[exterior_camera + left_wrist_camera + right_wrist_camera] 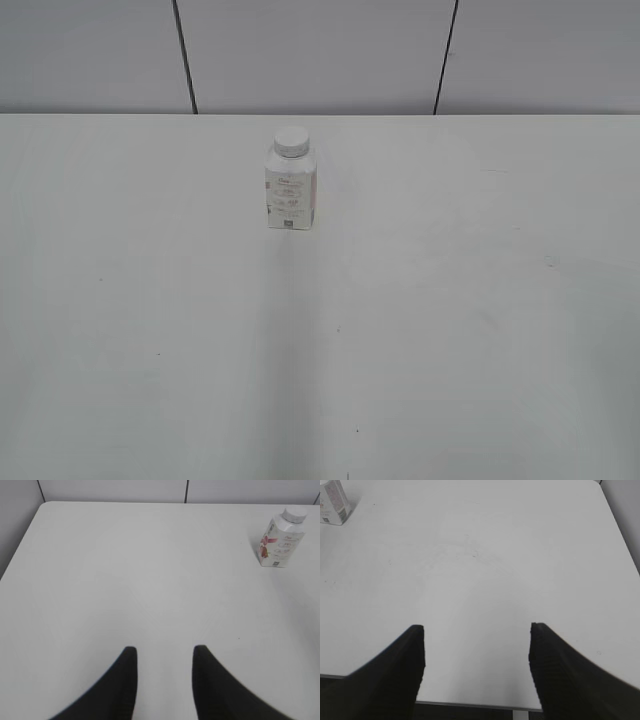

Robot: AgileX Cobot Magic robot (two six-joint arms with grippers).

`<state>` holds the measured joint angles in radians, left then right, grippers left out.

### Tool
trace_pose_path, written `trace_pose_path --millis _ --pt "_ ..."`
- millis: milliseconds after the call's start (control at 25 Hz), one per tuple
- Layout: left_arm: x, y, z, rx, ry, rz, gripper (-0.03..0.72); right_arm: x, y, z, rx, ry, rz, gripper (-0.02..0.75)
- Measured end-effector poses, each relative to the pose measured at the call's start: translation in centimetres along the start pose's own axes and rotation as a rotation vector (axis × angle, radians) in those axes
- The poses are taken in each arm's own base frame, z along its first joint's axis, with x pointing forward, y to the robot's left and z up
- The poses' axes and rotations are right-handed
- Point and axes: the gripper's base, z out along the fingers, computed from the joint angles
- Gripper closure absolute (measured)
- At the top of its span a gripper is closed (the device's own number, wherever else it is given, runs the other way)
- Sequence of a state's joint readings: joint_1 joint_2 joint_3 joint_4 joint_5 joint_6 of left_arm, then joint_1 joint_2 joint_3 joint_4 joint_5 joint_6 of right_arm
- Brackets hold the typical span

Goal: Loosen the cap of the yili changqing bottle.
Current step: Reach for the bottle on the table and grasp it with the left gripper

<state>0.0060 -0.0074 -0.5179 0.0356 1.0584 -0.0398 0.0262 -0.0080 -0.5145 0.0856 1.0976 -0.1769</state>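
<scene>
The yili changqing bottle (290, 193) stands upright on the white table, far from the front edge and a little left of the middle, with its white cap (292, 140) on the neck. It shows at the upper right of the left wrist view (280, 542), cap (294, 514) on top, and only its base shows at the top left corner of the right wrist view (332, 502). My left gripper (164, 651) is open and empty over bare table, far from the bottle. My right gripper (477, 629) is open and empty near the table's front edge. Neither gripper shows in the exterior view.
The white table (450, 330) runs back to a grey panelled wall (320, 55). Its left edge (22, 545) shows in the left wrist view, its front edge (470, 705) and right edge (620, 535) in the right wrist view.
</scene>
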Motion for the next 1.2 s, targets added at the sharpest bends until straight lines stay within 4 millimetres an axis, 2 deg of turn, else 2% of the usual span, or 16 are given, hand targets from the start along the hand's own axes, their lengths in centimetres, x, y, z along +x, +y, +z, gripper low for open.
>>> trace_pose_path --millis 1200 --pt "0.0 0.0 0.0 0.0 0.0 0.0 0.449 0.0 0.0 0.0 0.0 0.0 0.0 0.219"
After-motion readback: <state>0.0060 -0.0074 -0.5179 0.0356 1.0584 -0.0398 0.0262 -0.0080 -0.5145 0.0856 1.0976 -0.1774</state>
